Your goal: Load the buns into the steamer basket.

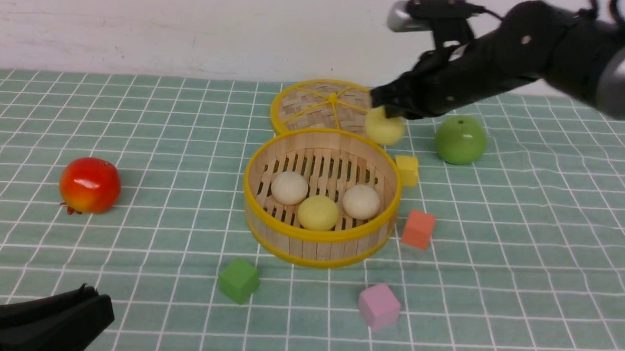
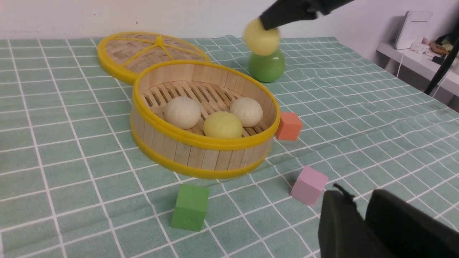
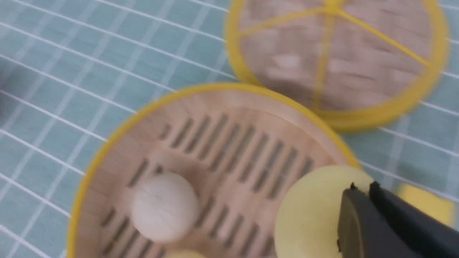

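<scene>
The steamer basket (image 1: 317, 249) stands mid-table and holds three buns: an off-white one (image 1: 289, 187), a pale yellow one (image 1: 318, 212) and another off-white one (image 1: 361, 201). My right gripper (image 1: 394, 113) is shut on the fourth bun, pale yellow (image 1: 384, 128), and holds it in the air just beyond the basket's far right rim. In the right wrist view the gripper (image 3: 362, 188) pinches this bun (image 3: 308, 211) by its edge above the basket (image 3: 118, 132). My left gripper (image 1: 90, 303) hovers partly open and empty at the near left; it also shows in the left wrist view (image 2: 360, 199).
The flat woven lid (image 1: 315, 104) lies behind the basket. A green apple (image 1: 460, 140) sits at the back right and a red pomegranate (image 1: 90, 185) at the left. Yellow (image 1: 407, 170), orange (image 1: 419, 228), green (image 1: 239, 280) and pink (image 1: 379, 305) cubes lie around the basket.
</scene>
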Tool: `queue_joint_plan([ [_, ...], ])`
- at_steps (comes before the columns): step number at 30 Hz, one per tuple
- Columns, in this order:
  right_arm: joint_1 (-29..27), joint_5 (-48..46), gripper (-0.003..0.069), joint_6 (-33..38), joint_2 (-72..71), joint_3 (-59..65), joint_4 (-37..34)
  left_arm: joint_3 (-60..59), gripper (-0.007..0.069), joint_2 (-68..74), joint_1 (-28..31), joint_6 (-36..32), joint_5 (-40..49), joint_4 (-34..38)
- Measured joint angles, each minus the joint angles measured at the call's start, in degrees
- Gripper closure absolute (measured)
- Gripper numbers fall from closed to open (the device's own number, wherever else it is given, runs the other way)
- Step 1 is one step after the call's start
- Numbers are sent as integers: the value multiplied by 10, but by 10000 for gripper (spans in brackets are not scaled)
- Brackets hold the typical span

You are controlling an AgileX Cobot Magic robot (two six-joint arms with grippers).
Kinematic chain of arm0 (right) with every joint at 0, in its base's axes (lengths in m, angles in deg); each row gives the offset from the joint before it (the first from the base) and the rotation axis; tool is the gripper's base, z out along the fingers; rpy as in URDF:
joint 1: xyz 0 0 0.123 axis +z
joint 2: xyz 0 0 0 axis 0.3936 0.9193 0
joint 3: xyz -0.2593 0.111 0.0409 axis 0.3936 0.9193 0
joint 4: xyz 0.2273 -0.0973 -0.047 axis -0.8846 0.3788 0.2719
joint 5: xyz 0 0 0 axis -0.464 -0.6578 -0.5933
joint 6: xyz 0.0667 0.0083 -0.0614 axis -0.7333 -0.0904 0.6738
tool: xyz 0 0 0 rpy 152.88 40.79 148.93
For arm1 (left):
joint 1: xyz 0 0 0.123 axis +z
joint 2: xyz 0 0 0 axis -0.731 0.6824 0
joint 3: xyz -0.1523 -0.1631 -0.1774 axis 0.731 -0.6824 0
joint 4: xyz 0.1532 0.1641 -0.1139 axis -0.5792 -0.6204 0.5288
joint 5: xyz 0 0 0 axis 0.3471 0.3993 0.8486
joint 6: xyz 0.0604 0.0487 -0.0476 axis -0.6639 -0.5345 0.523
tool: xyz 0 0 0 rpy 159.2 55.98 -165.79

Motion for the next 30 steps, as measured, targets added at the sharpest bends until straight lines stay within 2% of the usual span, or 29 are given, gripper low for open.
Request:
queue_joint_plan([
  [6, 30, 87, 616, 0, 73, 0, -13, 0, 511, 0, 0, 0, 0, 0],
  [9, 39, 120, 542, 0, 98, 0, -18, 0, 505, 0, 0, 0, 0, 0],
  [13, 42, 153, 363, 0, 114, 1, -21, 0, 500, 0, 0, 0, 0, 0],
  [14, 42, 154, 354, 0, 115, 1, -21, 0, 500, 0, 0, 0, 0, 0],
  [16, 42, 156, 243, 0, 114, 1, -21, 0, 497, 0, 0, 0, 0, 0],
  [17, 42, 156, 235, 0, 113, 1, -21, 0, 497, 0, 0, 0, 0, 0],
  [18, 42, 146, 182, 0, 104, 2, -20, 0, 496, 0, 0, 0, 0, 0],
  [20, 41, 113, 139, 0, 76, 3, -16, 0, 495, 0, 0, 0, 0, 0],
  [21, 41, 103, 136, 0, 72, 3, -15, 0, 495, 0, 0, 0, 0, 0],
  [23, 35, 17, 125, 0, 14, 3, -2, 0, 495, 0, 0, 0, 0, 0],
  [24, 33, -11, 129, 0, -9, 3, 4, 0, 495, 0, 0, 0, 0, 0],
  [25, 27, -84, 146, -3, -53, 3, 14, 0, 495, 0, 0, 0, 0, 0],
  [26, 26, -95, 150, -5, -59, 3, 16, 0, 495, 0, 0, 0, 0, 0],
  [28, 19, -225, 221, -25, -123, 4, 39, 0, 495, 0, 0, 0, 0, 0],
  [30, 19, -324, 329, -45, -180, 16, 66, 0, 494, 0, 0, 0, 0, 0],
])
